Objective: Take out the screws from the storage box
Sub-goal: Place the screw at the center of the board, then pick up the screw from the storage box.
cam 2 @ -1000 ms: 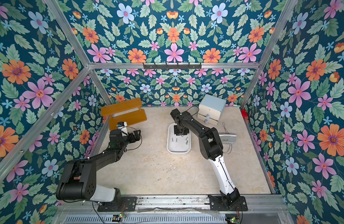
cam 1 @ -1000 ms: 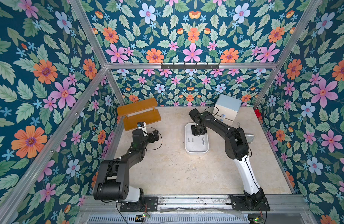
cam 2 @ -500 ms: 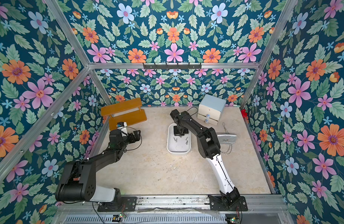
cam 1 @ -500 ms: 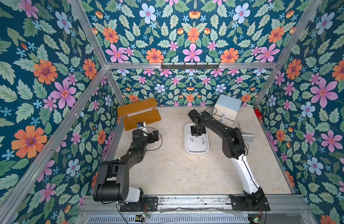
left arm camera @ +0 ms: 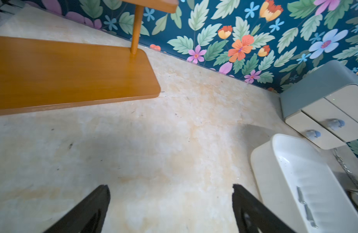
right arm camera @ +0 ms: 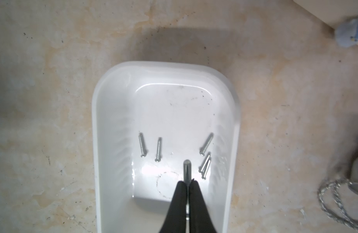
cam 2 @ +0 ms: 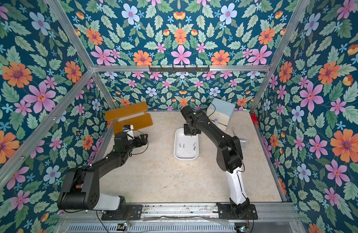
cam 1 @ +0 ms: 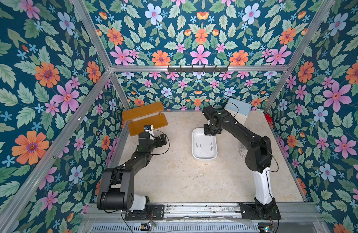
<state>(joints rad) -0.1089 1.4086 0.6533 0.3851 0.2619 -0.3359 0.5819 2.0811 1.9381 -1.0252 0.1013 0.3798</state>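
**Inspector A:** We begin with the storage box [right arm camera: 95, 121]. What do we record?

**Inspector B:** It is a shallow tub of glossy white plastic with rounded corners, a smooth floor and faintly ribbed long walls. In the right wrist view the right gripper [right arm camera: 187, 182] is clenched on one screw [right arm camera: 187, 169]. Its threaded silvery shank sticks out past the black fingertips, over the box floor. We cannot tell whether it touches the floor.

**Inspector A:** And the remaining screws [right arm camera: 158, 149]?

**Inspector B:** We see five lying flat inside the box. Two lie apart near one long wall. Three lie near the opposite wall, and two of those touch. In a top view they are only tiny grey marks [cam 1: 211, 148], and the grip itself is hidden under the right gripper [cam 1: 211, 132].

**Inspector A:** The left gripper [left arm camera: 170, 187]?

**Inspector B:** It is released. The matte black fingers are spread wide with only the mottled beige tabletop [left arm camera: 174, 121] between them, well apart from the box.

**Inspector A:** Surroundings?

**Inspector B:** A coiled metal link chain [right arm camera: 335, 199] lies beside the box. The left wrist view shows the drawer cabinet [left arm camera: 323, 100] with its two blue knobs just beyond the box. It also shows a varnished wooden shelf [left arm camera: 73, 76] well apart from the box.
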